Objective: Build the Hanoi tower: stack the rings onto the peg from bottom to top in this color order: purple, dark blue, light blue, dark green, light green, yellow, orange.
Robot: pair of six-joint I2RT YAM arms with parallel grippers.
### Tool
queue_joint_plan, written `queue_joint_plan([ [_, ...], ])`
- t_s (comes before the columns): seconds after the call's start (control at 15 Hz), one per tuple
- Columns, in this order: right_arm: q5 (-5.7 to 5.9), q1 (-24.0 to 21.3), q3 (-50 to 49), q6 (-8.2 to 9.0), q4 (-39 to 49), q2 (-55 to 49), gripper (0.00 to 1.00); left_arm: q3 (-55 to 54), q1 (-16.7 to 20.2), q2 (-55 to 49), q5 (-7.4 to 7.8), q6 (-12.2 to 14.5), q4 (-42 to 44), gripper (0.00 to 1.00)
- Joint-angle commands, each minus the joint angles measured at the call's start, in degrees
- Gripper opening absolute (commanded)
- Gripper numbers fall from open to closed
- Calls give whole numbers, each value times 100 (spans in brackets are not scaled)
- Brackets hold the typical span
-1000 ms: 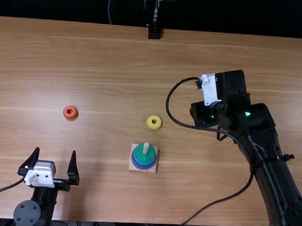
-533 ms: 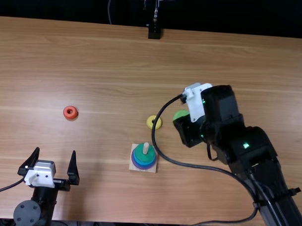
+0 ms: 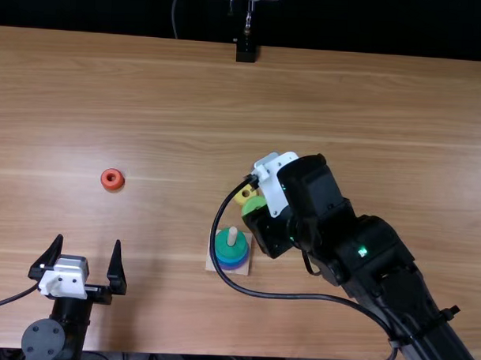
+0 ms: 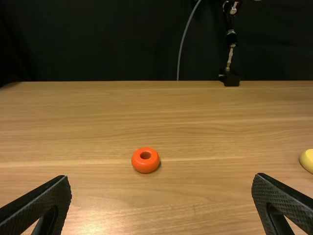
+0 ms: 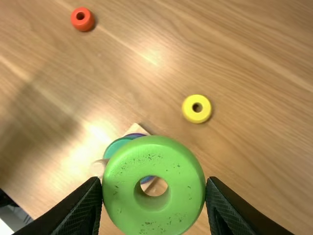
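Note:
My right gripper [image 3: 257,214] is above the table just up and right of the peg base [image 3: 245,269], shut on the light green ring [image 3: 254,204]. In the right wrist view, the gripper [image 5: 154,188] pinches the light green ring [image 5: 112,196] by its sides, partly covering the stack. On the peg [image 3: 232,236], the dark green ring [image 3: 225,248] is topmost, with blue and purple below. The yellow ring [image 3: 241,196] lies behind the stack, the orange ring [image 3: 112,179] farther left. My left gripper [image 3: 80,257] stands open at the near left; in the left wrist view, the gripper [image 4: 161,188] holds nothing.
The right arm's cable loops low beside the peg base and across the table's near right part. A black stand [image 3: 246,51] is at the table's far edge.
The right gripper has moved left and nearer the stack, carrying the light green ring, which now partly overlaps the yellow ring in the top view. The left arm has stayed still.

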Motion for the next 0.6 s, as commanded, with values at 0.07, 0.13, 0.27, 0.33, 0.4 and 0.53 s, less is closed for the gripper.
queue_joint_plan([
  [0.07, -31, 224, -60, 108, 12, -164, 0, -185, 56, -69, 38, 64, -24, 100],
  [0.13, -31, 294, -69, 118, 12, -164, 0, -185, 56, -69, 38, 64, -24, 100],
  [0.27, -31, 435, -113, 129, 12, -164, 0, -185, 56, -69, 38, 64, -24, 100],
  [0.33, -31, 479, -113, 129, 22, -164, 0, -185, 56, -69, 38, 64, -24, 100],
  [0.4, -31, 479, -122, 129, 22, -156, 0, -185, 56, -69, 38, 64, -24, 100],
  [0.53, -31, 470, -148, 129, 43, -147, 0, -185, 56, -69, 38, 64, -24, 100],
])
